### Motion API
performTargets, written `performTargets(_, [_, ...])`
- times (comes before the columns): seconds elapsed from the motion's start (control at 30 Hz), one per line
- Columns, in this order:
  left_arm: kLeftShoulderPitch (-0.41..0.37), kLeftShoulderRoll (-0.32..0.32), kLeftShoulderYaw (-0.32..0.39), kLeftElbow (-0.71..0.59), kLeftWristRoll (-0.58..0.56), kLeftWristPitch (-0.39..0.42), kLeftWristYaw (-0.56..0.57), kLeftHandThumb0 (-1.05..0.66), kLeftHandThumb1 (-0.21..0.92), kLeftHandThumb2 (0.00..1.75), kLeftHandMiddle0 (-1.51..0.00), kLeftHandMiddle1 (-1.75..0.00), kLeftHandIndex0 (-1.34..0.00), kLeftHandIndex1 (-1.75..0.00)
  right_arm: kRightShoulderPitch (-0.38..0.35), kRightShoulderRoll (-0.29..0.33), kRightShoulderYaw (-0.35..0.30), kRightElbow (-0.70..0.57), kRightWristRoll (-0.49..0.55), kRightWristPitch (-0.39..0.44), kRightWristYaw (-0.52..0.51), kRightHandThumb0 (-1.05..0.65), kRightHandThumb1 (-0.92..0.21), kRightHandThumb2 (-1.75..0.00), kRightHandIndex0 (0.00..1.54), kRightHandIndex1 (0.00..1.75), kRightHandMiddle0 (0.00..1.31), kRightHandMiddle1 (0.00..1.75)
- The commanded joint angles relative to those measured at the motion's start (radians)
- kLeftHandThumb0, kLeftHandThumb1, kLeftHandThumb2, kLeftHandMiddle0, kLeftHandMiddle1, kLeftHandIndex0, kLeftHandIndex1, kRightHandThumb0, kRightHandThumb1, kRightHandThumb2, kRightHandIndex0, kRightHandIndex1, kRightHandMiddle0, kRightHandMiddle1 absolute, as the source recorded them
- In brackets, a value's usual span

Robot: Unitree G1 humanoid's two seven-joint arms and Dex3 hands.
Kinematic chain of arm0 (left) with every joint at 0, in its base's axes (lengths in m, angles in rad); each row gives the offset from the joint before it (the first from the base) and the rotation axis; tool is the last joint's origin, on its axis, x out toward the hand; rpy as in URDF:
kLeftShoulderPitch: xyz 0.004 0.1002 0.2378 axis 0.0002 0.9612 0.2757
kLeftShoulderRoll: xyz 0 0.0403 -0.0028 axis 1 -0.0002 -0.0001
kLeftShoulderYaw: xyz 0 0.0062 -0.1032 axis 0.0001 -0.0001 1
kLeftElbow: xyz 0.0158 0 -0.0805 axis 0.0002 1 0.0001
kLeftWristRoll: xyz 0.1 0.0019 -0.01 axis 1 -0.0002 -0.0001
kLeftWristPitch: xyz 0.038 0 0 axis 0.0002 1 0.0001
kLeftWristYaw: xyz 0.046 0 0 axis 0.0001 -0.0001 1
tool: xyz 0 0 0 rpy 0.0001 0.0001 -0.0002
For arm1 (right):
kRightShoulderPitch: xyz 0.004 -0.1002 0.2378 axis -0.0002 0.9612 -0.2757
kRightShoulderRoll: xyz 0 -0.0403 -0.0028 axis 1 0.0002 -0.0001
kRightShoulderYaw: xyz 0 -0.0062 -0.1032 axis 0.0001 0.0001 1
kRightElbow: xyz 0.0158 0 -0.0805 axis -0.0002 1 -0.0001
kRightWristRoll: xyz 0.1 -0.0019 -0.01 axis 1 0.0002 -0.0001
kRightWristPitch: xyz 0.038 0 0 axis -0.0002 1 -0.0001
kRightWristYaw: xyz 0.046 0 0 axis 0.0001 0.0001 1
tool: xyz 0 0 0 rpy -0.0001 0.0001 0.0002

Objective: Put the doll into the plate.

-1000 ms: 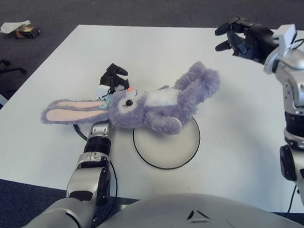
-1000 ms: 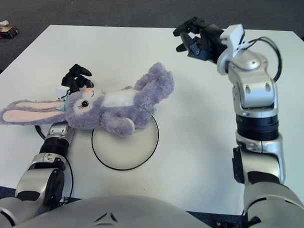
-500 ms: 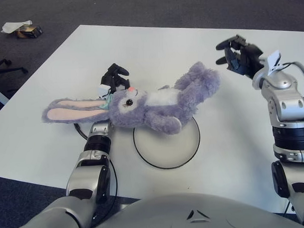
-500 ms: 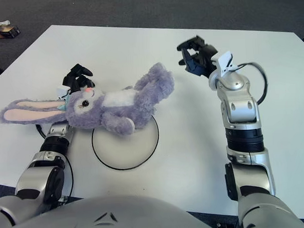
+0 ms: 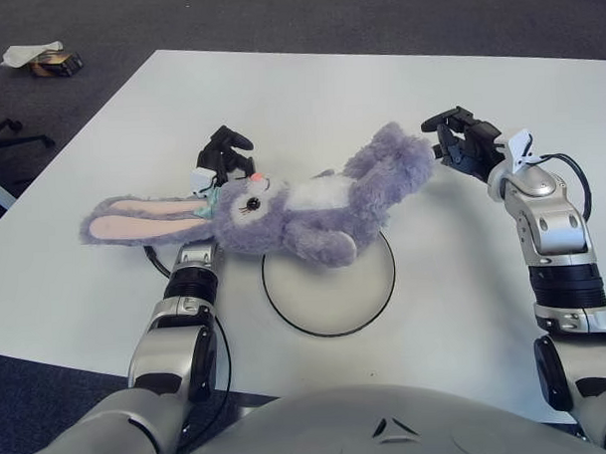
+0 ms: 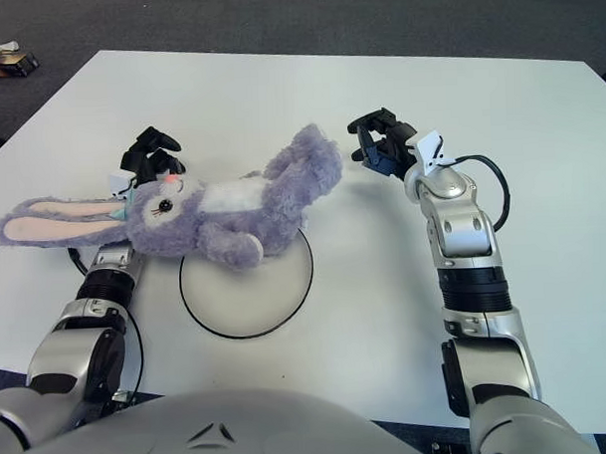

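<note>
The doll (image 5: pixel 282 208) lay across the far rim of the plate (image 5: pixel 331 306) — torso over it, hind legs out past it, head and long ears out on the bench (image 5: pixel 308 87). The left hand (image 5: pixel 224 158) stayed behind its head, fingers curled; whether they gripped it I could not tell. The right hand (image 5: pixel 457 144) had swung in from farther off — fingers spread, just beside the doll's foot, likely about to nudge it platewards.

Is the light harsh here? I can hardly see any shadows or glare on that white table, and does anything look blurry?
Left eye view: the light looks soft and even; the white table shows no bright glare, and only a faint shadow lies under the doll across the plate. Right eye view: the same soft light; the right hand near the doll's feet and the left hand behind its head both look sharp, without blur.
</note>
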Motion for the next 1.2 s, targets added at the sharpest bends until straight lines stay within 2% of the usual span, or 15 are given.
performTargets(0.0, [0.084,-0.013,-0.005,0.061,0.008,-0.001,0.001,-0.01,0.23,1.43,-0.57,-1.75,-0.55,-1.75,0.02,0.011,-0.004,-0.026,0.01,0.026,-0.004,-0.52,-0.92,-0.89,0.22,1.3,0.0,1.36])
performTargets(0.23, [0.083,-0.015,-0.005,0.056,0.008,0.006,0.005,-0.01,0.23,1.43,-0.57,-1.75,-0.55,-1.75,0.036,0.01,-0.003,-0.051,0.02,0.05,0.004,-0.52,-0.92,-0.86,0.22,1.3,0.0,1.38])
performTargets(0.8, [0.083,-0.02,-0.005,0.052,0.004,0.007,0.007,-0.01,0.23,1.42,-0.56,-1.75,-0.55,-1.75,0.1,0.01,0.012,-0.158,0.055,0.096,0.046,-0.59,-0.92,-0.88,0.21,1.23,0.0,1.21])
performTargets(1.07, [0.084,-0.02,-0.009,0.048,0.008,0.011,0.014,-0.01,0.24,1.42,-0.56,-1.75,-0.55,-1.75,0.137,-0.009,0.038,-0.189,0.007,0.079,0.024,-0.62,-0.92,-0.83,0.17,1.22,0.0,1.24])
performTargets(1.17, [0.083,-0.019,-0.01,0.048,0.009,0.013,0.014,-0.01,0.24,1.42,-0.56,-1.75,-0.55,-1.75,0.156,-0.016,0.051,-0.18,-0.03,0.048,0.008,-0.61,-0.92,-0.81,0.16,1.23,0.0,1.27])
